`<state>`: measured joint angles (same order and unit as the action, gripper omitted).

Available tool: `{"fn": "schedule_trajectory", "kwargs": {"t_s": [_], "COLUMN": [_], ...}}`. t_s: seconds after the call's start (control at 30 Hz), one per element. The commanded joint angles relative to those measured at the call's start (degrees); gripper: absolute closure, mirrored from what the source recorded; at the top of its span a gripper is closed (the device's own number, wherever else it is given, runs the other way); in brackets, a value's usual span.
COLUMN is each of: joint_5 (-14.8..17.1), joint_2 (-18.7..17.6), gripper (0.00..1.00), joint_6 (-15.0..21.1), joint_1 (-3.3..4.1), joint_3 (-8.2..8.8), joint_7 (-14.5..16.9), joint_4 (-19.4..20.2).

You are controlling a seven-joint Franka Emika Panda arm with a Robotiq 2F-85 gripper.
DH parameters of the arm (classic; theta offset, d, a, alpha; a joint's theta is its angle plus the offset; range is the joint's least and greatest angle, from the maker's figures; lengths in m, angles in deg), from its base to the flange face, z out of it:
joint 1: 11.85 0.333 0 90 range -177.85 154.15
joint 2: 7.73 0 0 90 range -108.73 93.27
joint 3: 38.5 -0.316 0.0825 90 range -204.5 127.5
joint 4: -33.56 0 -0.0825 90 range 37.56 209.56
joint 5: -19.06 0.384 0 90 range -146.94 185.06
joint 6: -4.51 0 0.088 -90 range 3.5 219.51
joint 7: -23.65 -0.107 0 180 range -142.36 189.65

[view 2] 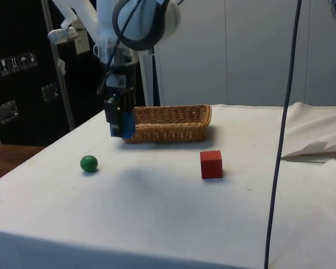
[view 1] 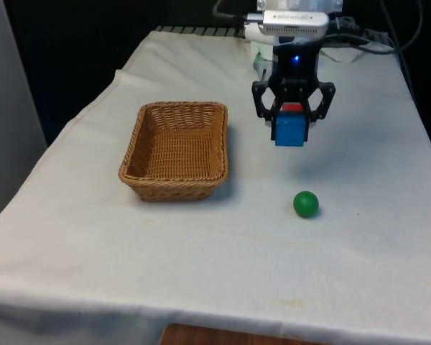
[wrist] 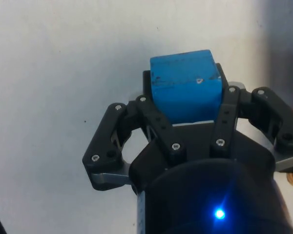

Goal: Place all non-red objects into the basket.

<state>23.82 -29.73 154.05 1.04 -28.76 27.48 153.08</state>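
Observation:
My gripper [view 1: 291,131] hangs above the table, shut on a blue cube [view 1: 290,130], which also shows in the side view as the blue cube [view 2: 125,124] and in the wrist view as the blue cube [wrist: 185,85] between the fingers. The wicker basket [view 1: 174,181] stands empty toward the front view's left of the gripper. A green ball [view 1: 306,203] rests on the cloth in front of the gripper, also seen as the green ball [view 2: 89,163]. A red cube [view 2: 211,164] sits on the table behind the gripper; its top peeks out as the red cube [view 1: 292,108].
The basket [view 2: 173,120] lies beyond the gripper [view 2: 122,124] in the side view. A crumpled fold of cloth [view 2: 316,147] lies at the side view's right. A black cable [view 2: 283,129] hangs in front of the side camera.

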Motion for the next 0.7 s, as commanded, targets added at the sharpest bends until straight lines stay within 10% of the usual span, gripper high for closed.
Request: {"fn": "schedule_trajectory", "kwargs": {"t_s": [0.0, 0.67], "joint_5": [-0.06, 1.38], "joint_2": [0.29, 1.38], "gripper": [0.99, 0.99], "joint_6": [-0.34, -3.04], "joint_1": [0.0, -1.2], "joint_3": [0.11, 3.72], "joint_7": [0.0, 5.27], "joint_4": [-0.06, -0.4]}}
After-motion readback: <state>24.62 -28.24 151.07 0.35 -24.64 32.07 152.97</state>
